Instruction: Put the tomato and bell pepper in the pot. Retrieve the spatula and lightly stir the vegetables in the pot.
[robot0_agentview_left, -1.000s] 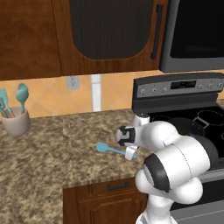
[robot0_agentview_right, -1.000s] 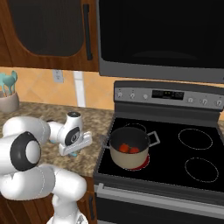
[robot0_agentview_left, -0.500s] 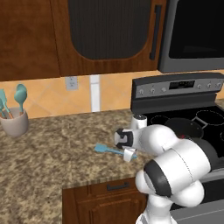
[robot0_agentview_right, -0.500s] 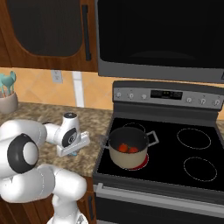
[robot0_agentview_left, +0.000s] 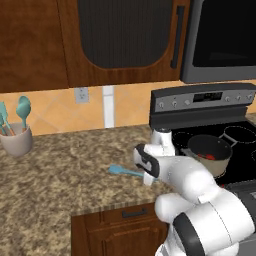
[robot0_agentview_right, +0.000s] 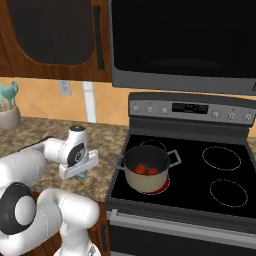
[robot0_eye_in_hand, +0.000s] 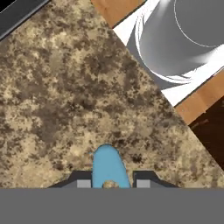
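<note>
With both vegetables already lying in the pot (robot0_agentview_right: 146, 169), the step in hand is fetching the spatula (robot0_agentview_left: 123, 171). The pot sits on the front-left burner of the stove (robot0_agentview_right: 225, 165), centre of the right base view; two reddish lumps rest on its dark floor, the tomato (robot0_agentview_right: 141, 168) to the left and the bell pepper (robot0_agentview_right: 152, 171) just beside it, though at this size I cannot tell them apart with certainty.

The spatula lies flat on the granite counter (robot0_agentview_left: 60, 170), centre of the left base view, its blue head pointing left and its handle running right under the hand. In the hand view the gripper (robot0_eye_in_hand: 110, 183) sits at the bottom centre with the blue handle end rising between the two dark tips; the jaws are drawn in tight against it on both sides, so they appear clamped on the spatula, which has not left the counter.

To do it well, judged from here:
- Lift straight up first; the grip looks near one end, so the long free part may droop or swivel.
- Carry it slowly toward the pot, right of centre in the left base view.
- Clear the rim and looped handles before lowering.
- Stir gently, shallow strokes, to avoid nudging the pot off its burner.
</note>
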